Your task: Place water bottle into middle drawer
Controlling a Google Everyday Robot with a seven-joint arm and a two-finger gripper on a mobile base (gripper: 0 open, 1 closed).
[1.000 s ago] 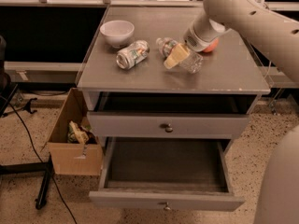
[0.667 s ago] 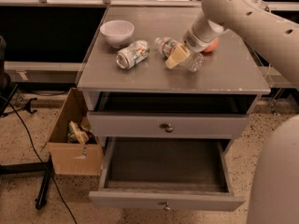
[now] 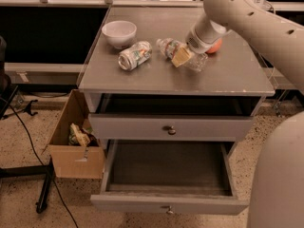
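The water bottle [image 3: 169,47] lies on its side on the grey cabinet top [image 3: 142,77], cap pointing left, to the right of the silver can. My gripper [image 3: 183,56] comes down from the upper right and sits on the bottle's middle, a tan pad showing on its near side. The bottle's clear bottom end sticks out to the right of the gripper. The middle drawer [image 3: 166,204] stands pulled out at the bottom of the cabinet, its dark bottom bare.
A silver drink can [image 3: 135,55] lies left of the bottle, and a white bowl [image 3: 118,33] stands behind it. An orange round object [image 3: 215,47] sits behind my arm. The shut drawer front [image 3: 142,126] is above the open one. A cardboard box [image 3: 76,146] stands on the floor at the left.
Almost nothing has moved. My gripper stays at the bottle, which still lies on the cabinet top.
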